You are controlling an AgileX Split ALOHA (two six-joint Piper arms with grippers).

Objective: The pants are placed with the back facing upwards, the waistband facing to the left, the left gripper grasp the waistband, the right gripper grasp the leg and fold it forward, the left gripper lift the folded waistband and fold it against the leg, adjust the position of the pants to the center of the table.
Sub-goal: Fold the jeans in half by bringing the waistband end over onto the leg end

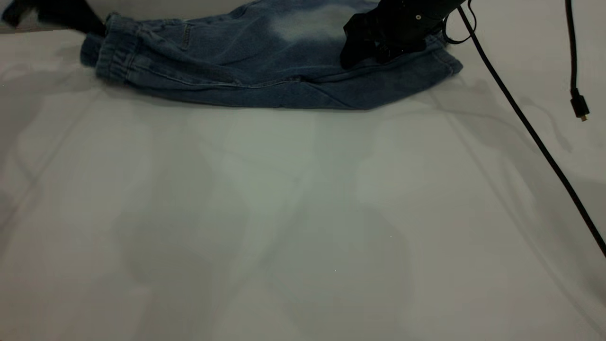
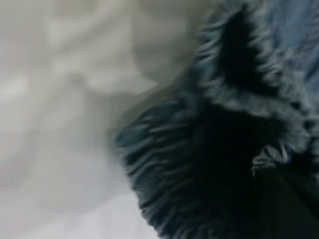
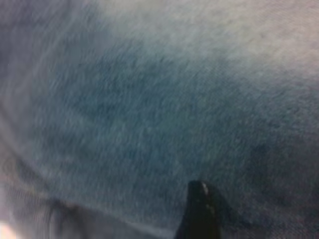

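The blue denim pants (image 1: 265, 71) lie folded lengthwise at the far edge of the table (image 1: 303, 213), with the gathered waistband (image 1: 116, 57) to the left. The left gripper (image 1: 92, 26) reaches the waistband's far end. In the left wrist view the ruched waistband (image 2: 234, 99) bunches right up into its dark jaws, so it looks shut on it. The right gripper (image 1: 367, 54) rests on the leg (image 1: 307, 26) near the whitish faded patch, close to the hem end. In the right wrist view, denim of the leg (image 3: 149, 114) fills the picture.
A black cable (image 1: 525, 123) runs diagonally from the right arm across the table's right side. A second cable with a plug (image 1: 580, 106) hangs at the far right. The pale table stretches bare in front of the pants.
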